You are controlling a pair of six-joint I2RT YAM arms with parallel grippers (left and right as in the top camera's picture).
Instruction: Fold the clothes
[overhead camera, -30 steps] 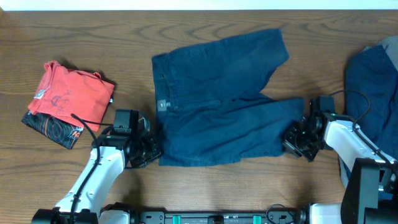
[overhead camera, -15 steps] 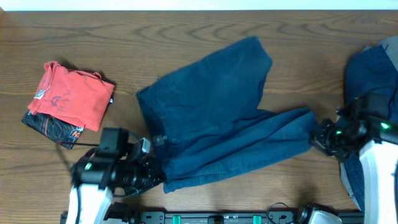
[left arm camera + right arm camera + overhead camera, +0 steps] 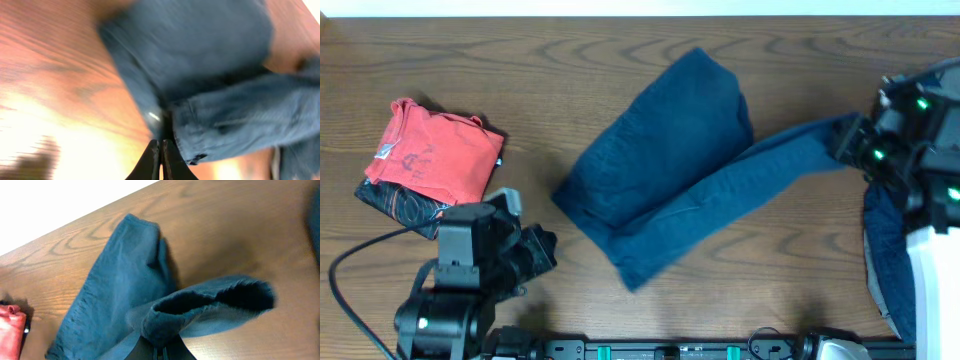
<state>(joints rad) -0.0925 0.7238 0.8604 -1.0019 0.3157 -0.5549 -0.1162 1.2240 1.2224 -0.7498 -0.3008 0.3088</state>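
Observation:
The dark navy shorts (image 3: 660,170) lie bunched and slanted in the middle of the table. One leg is stretched out to the right and lifted. My right gripper (image 3: 852,140) is shut on that leg's hem, which bunches over the fingers in the right wrist view (image 3: 160,350); the shorts (image 3: 115,280) hang down from it. My left gripper (image 3: 545,250) is shut and empty at the front left, apart from the cloth. In the left wrist view its closed tips (image 3: 161,145) point at the shorts' edge (image 3: 200,50).
Another navy garment (image 3: 900,110) lies at the right edge, partly under my right arm. A red-orange T-shirt (image 3: 430,155) sits folded on a black garment with orange print (image 3: 405,205) at the left. The table's front edge runs just behind both arm bases.
My right gripper rose and pulled the leg up and to the right. My left gripper stayed shut and rose clear of the shorts. The shorts slid and bunched.

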